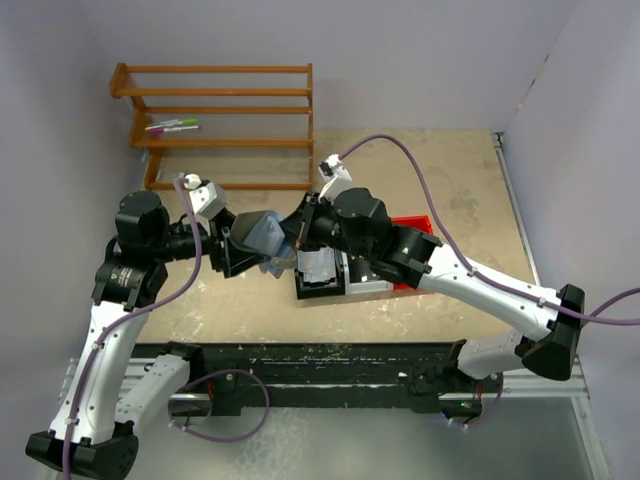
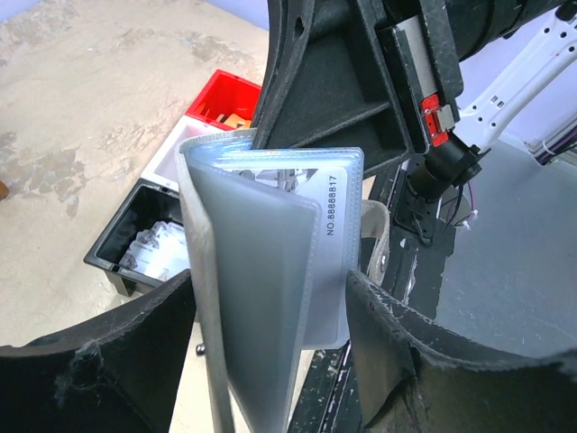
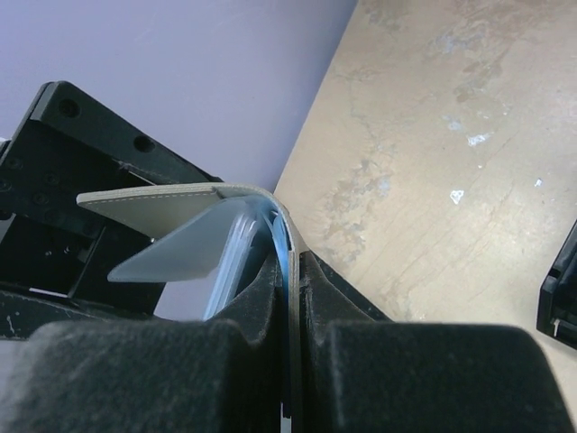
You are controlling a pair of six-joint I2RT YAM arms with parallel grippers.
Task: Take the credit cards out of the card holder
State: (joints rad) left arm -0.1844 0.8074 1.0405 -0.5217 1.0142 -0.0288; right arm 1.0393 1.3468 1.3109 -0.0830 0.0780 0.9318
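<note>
The blue-grey card holder (image 1: 262,235) hangs in the air between both grippers. In the left wrist view it (image 2: 257,298) stands on edge with clear sleeves fanned open. A pale silvery card (image 2: 329,194) printed "NO.88888817" sits in a sleeve. My left gripper (image 2: 270,280) has its jaws wide, one against each side of the holder. My right gripper (image 3: 290,262) is pinched shut on the holder's cover (image 3: 162,203) and a blue sleeve edge. In the top view the left gripper (image 1: 235,250) and the right gripper (image 1: 297,232) meet at the holder. The tan-gold and black cards are hidden.
A black bin (image 1: 320,275) holding pale cards, a white bin (image 1: 365,272) and a red bin (image 1: 415,235) stand side by side under the right arm. A wooden rack (image 1: 225,110) with markers (image 1: 172,126) stands at the back left.
</note>
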